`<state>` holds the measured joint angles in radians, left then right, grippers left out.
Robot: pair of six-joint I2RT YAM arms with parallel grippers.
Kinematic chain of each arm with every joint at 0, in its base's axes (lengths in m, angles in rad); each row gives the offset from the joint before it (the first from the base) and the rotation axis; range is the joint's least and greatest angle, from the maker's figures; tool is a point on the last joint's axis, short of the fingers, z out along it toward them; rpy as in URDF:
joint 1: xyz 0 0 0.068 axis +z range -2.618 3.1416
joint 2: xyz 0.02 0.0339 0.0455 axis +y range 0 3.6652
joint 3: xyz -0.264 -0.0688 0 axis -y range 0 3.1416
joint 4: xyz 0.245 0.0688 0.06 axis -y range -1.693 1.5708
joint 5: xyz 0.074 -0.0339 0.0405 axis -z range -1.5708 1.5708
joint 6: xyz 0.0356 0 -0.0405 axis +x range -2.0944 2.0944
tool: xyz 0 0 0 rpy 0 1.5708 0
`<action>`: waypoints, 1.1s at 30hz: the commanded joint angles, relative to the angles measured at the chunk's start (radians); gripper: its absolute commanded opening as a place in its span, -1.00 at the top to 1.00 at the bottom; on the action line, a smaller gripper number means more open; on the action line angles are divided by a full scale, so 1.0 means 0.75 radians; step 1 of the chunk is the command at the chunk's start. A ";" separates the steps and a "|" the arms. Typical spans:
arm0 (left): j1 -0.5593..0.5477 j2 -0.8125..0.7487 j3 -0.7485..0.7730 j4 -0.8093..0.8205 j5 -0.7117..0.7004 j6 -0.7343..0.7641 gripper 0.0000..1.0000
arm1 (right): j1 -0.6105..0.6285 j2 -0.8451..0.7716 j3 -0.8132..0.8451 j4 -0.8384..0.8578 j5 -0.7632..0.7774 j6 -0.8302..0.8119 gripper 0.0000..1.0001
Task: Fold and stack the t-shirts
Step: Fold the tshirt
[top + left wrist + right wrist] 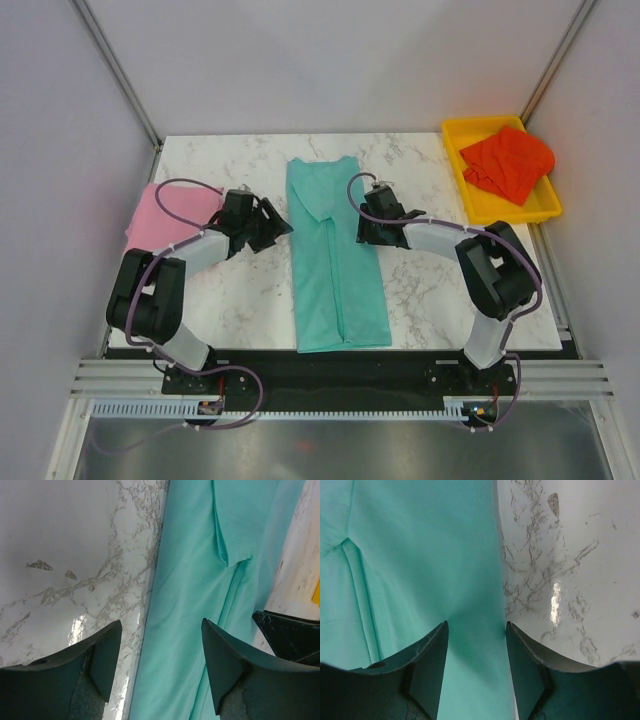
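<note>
— Status?
— Left gripper (161,622) and right gripper (476,623) both gape wide, empty, flanking the teal t-shirt (335,260), a long strip down the worktop's middle.
— Why there?
— Probably to pinch both long edges for the next crosswise fold.

I've got a white marble table (250,300) filling my overhead view. A yellow plastic tray (505,212) sits at the table's far right corner. A black base plate (340,372) runs along its near edge, and pale walls (60,120) enclose it.
</note>
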<state>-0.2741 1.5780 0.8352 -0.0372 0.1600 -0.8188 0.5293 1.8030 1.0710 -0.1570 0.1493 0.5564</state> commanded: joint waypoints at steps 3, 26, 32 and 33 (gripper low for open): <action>-0.035 0.121 0.023 0.152 -0.046 0.024 -0.23 | -0.016 0.081 0.110 0.072 0.005 -0.067 -0.12; -0.031 0.573 0.430 0.058 -0.119 0.104 0.95 | -0.123 0.330 0.327 0.087 -0.078 -0.034 0.43; -0.019 0.531 0.427 0.043 -0.127 0.155 -0.41 | -0.127 0.296 0.339 0.140 -0.085 -0.026 -0.02; -0.019 0.504 0.400 0.045 -0.140 0.151 -0.54 | -0.127 0.273 0.299 0.152 -0.091 -0.022 -0.05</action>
<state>-0.2951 1.9770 1.1824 0.0734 0.1249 -0.7551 0.4335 2.0399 1.3220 -0.0769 0.1001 0.5301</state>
